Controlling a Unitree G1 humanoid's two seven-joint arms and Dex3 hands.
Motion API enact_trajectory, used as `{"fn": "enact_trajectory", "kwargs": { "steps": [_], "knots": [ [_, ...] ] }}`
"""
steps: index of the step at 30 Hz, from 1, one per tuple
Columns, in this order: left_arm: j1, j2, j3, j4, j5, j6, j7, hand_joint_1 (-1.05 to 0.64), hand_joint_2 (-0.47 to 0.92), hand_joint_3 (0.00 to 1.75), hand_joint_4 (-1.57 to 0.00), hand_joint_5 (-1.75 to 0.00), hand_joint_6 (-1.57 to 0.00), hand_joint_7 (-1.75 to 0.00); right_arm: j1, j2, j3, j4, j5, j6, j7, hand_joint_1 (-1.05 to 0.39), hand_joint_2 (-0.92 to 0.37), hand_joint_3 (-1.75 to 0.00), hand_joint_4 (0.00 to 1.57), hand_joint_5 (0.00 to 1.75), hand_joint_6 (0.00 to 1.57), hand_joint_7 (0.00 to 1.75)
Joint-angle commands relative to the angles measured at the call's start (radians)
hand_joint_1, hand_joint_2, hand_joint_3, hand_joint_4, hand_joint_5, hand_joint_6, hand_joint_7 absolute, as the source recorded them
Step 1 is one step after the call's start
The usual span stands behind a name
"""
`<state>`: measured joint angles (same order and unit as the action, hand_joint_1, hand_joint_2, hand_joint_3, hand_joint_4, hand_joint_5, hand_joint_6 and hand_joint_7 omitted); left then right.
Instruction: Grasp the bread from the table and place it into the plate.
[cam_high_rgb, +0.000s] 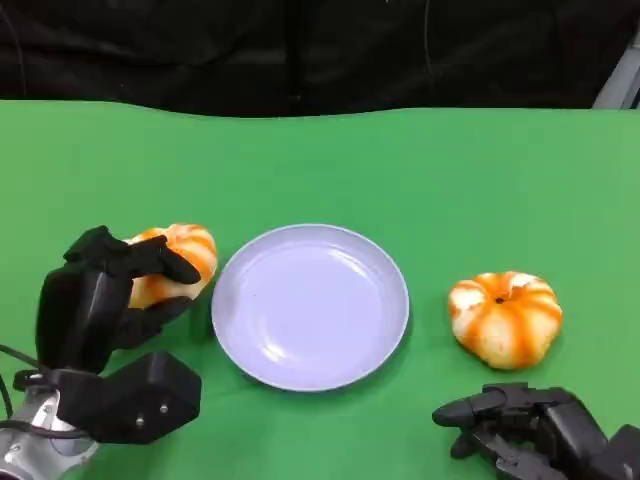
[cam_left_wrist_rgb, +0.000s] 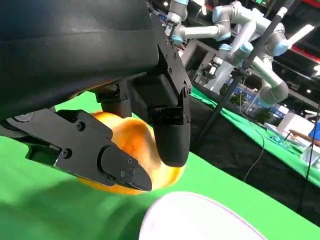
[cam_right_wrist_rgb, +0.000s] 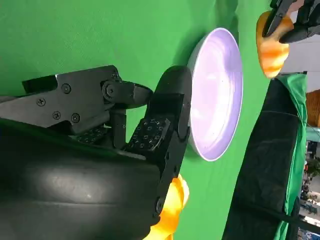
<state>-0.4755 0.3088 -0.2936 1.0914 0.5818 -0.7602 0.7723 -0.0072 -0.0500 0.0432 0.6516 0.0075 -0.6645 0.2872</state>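
My left hand grips an orange-and-white bread just left of the pale lilac plate. In the left wrist view, black fingers wrap the bread from both sides, with the plate's rim close by. I cannot tell whether the bread is clear of the table. A second, pumpkin-shaped bread lies right of the plate. My right hand rests near the front edge below that bread, fingers apart and holding nothing. The right wrist view shows the plate beyond that hand.
The green table runs back to a black curtain along its far edge. Several light-coloured robot arms and benches stand in the room beyond the table.
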Motion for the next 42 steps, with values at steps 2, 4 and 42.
{"fn": "enact_trajectory", "kwargs": {
  "steps": [2,4,42],
  "knots": [
    [0.015,0.021,0.011,-0.008,-0.002,-0.009,0.019,0.00,0.88,0.23,-0.70,-1.48,-0.91,-0.93,-0.003,-0.014,-0.011,0.009,0.011,-0.002,0.001,-0.05,-0.92,-0.40,0.80,1.14,1.13,0.26],
    [0.020,0.025,0.011,-0.025,0.001,-0.018,0.024,0.01,0.87,0.24,-0.71,-1.47,-0.91,-0.92,-0.004,-0.013,-0.010,0.008,0.009,0.000,-0.001,-0.05,-0.92,-0.40,0.80,1.14,1.13,0.26],
    [0.104,-0.009,-0.019,-0.283,0.044,-0.176,-0.143,0.01,0.65,0.75,-0.80,-1.28,-1.00,-0.75,-0.021,-0.006,-0.004,0.022,-0.001,-0.004,-0.021,-0.04,-0.92,-0.41,0.77,1.20,1.13,0.26]
  ]
}}
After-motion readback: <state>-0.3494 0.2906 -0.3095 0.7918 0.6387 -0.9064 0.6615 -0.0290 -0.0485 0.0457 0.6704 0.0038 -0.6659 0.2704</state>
